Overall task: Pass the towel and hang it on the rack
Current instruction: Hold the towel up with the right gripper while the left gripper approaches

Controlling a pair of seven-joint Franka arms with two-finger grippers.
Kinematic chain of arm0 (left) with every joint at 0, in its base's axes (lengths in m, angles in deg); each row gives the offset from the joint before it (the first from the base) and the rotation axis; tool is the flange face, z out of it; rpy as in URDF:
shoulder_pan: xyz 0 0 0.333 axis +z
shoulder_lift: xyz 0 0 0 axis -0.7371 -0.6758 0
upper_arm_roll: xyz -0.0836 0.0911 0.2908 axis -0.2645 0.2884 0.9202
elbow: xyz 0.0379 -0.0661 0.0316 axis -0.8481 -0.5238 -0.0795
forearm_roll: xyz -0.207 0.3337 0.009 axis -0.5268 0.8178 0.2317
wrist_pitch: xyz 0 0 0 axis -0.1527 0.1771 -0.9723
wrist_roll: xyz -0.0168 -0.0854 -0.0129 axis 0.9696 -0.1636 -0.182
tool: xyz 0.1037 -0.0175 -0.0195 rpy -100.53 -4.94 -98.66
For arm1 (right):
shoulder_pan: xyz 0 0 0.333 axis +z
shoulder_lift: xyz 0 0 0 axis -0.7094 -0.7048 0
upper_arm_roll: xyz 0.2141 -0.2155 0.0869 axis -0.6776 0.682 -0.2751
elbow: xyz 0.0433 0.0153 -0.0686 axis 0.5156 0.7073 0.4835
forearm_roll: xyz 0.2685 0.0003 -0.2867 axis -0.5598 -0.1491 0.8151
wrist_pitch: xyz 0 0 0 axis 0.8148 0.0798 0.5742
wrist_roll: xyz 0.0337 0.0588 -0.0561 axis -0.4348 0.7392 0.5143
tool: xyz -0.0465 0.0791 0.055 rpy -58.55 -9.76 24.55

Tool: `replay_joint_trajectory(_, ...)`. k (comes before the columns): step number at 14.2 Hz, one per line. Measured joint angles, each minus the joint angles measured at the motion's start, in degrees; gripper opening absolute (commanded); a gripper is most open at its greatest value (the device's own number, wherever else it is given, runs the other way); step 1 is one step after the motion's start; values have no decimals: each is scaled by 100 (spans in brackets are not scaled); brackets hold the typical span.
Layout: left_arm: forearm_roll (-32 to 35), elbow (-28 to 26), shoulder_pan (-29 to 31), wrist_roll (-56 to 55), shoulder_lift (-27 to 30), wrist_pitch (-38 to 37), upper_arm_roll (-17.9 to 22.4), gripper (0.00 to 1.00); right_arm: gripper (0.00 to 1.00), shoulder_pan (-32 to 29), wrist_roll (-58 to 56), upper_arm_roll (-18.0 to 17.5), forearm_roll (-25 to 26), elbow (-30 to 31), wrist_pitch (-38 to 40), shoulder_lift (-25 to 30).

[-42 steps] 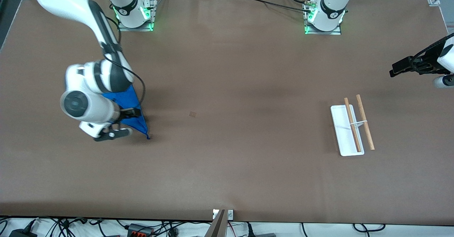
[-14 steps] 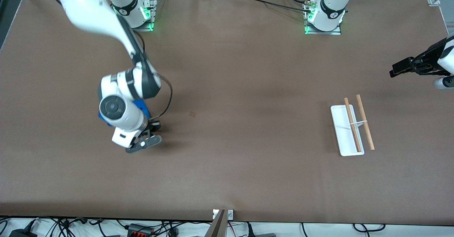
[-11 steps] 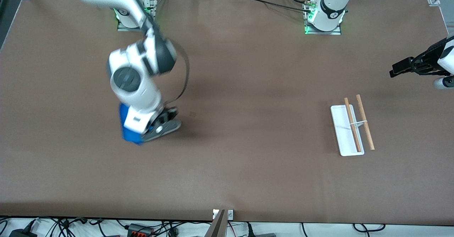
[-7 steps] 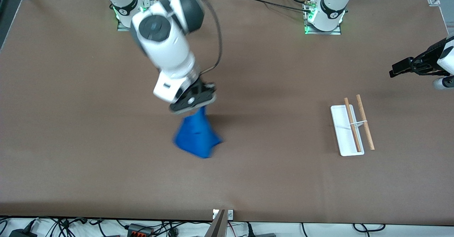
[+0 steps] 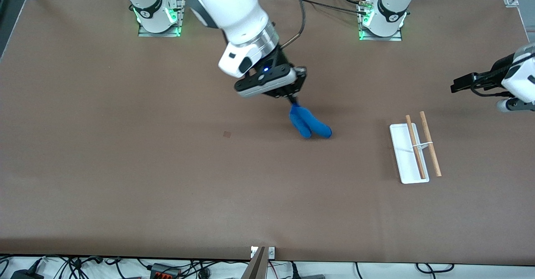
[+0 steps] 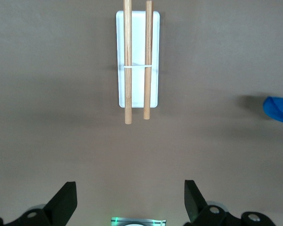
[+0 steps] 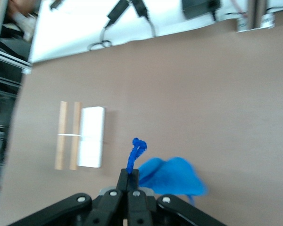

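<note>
The right gripper [image 5: 294,97] hung in the air over the middle of the brown table [image 5: 125,195], its fingers pinched fully together on one end of the blue towel [image 5: 309,123]. The towel dangled below the fingers in a bunched, folded drape, clear of the tabletop, with its shadow on the surface beneath. In the right wrist view the closed fingers [image 7: 129,178] gripped a thin twisted strand of the towel [image 7: 172,176], the rest billowing out just beside them.

The rack [image 5: 413,150] stood toward the left arm's end of the table, well apart from the towel. Its white tray base [image 5: 402,145] lay flat on the table, and its two light-wood rods [image 5: 429,143] ran parallel above it, carried by a thin white wire support [image 5: 422,145]. Both rods sat over the tray. Nothing hung on the rods.

The left gripper [image 5: 462,82] waited over the table edge at the left arm's end, near the rack but not touching it. The left wrist view showed its fingers [image 6: 66,200] spread wide with nothing between them, the rack [image 6: 137,61] below and a corner of the towel [image 6: 278,109] off to one side.

A small dark mark [image 5: 227,134] showed on the tabletop, toward the right arm's end from the towel.
</note>
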Motion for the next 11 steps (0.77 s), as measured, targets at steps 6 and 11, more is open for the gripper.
replay_joint_trajectory(6, -739, 86, -8, 1184, -279, 265, -13, 100, 0, 96, 447, -394, -453, -14, -1024, -137)
replay_joint_trajectory(11, -1442, 103, 50, 4691, -691, 1276, -2, 100, 0, 191, 758, -460, -502, -19, -1587, -147)
